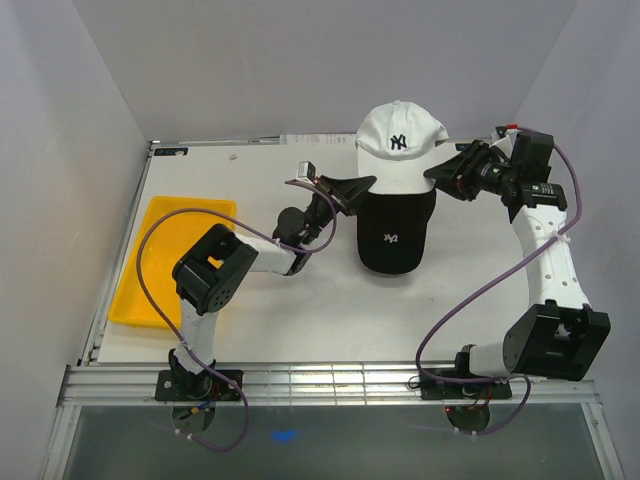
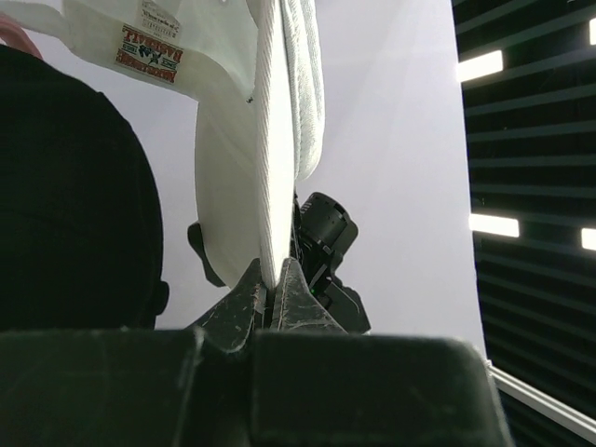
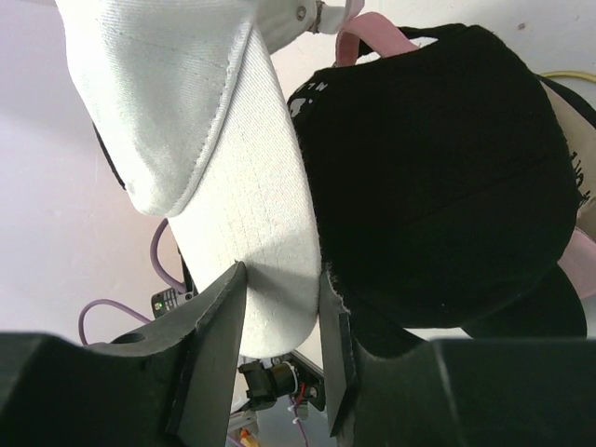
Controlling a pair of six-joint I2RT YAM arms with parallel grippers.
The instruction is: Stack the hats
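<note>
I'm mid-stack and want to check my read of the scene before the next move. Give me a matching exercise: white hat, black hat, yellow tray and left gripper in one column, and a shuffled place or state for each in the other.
Column one:
1. white hat
2. black hat
3. yellow tray
4. left gripper

Column two:
A. at the left side of the table
B. shut on a white fabric edge
C. raised, NY logo facing up
D. on top of other hats, partly under the raised hat

Pairs: 1-C; 2-D; 3-A; 4-B
</note>
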